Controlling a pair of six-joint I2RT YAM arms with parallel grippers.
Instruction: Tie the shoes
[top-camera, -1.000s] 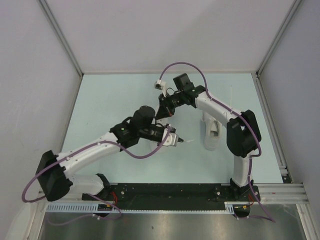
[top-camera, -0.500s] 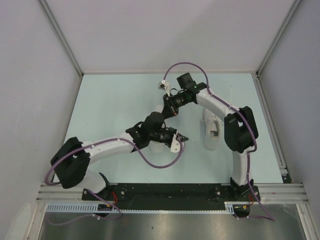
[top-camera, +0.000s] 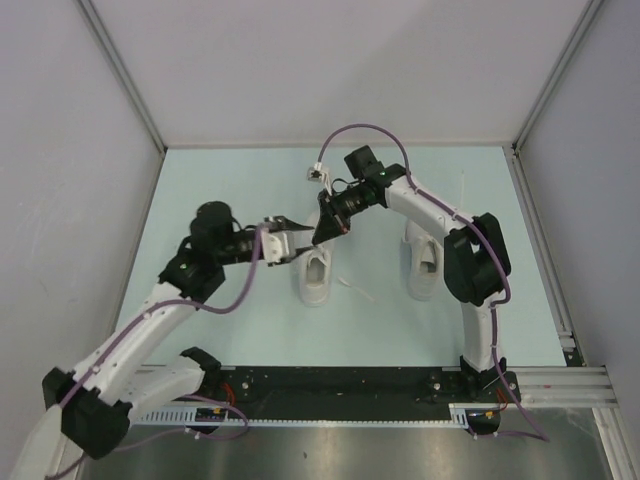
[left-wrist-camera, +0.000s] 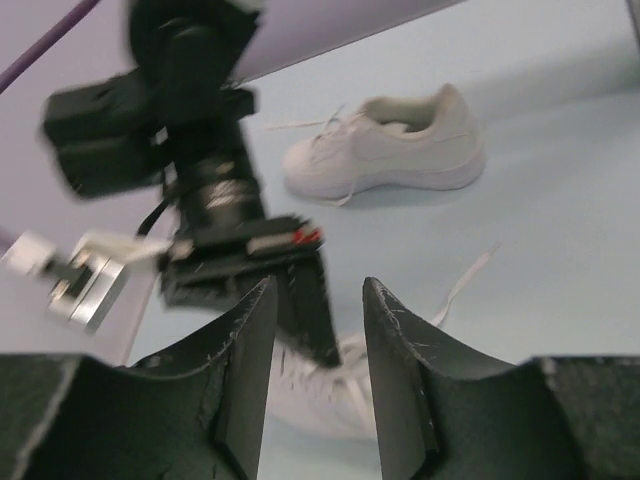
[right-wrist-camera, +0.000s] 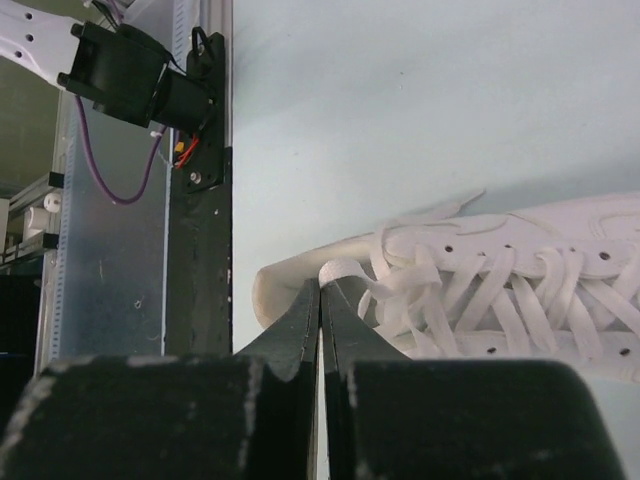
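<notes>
Even, diffuse overhead light: the counter (top-camera: 230, 190) reads bright, with soft, short shadows beside the shoes (top-camera: 318, 275). Left wrist view: right arm (left-wrist-camera: 205, 180) motion-blurred, left end effector (left-wrist-camera: 315, 300) dark. Right wrist view: laces (right-wrist-camera: 470, 290) sharp, right end effector (right-wrist-camera: 321, 295) soft-edged.

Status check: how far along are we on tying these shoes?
Done: nothing that shows; no finished bow on either shoe. The left shoe has a lace end trailing loose beside it, and the right shoe has stray laces too. In hand: the right hand is shut at a lace loop on the left shoe; the left hand is open beside it. Left: both knots.
</notes>
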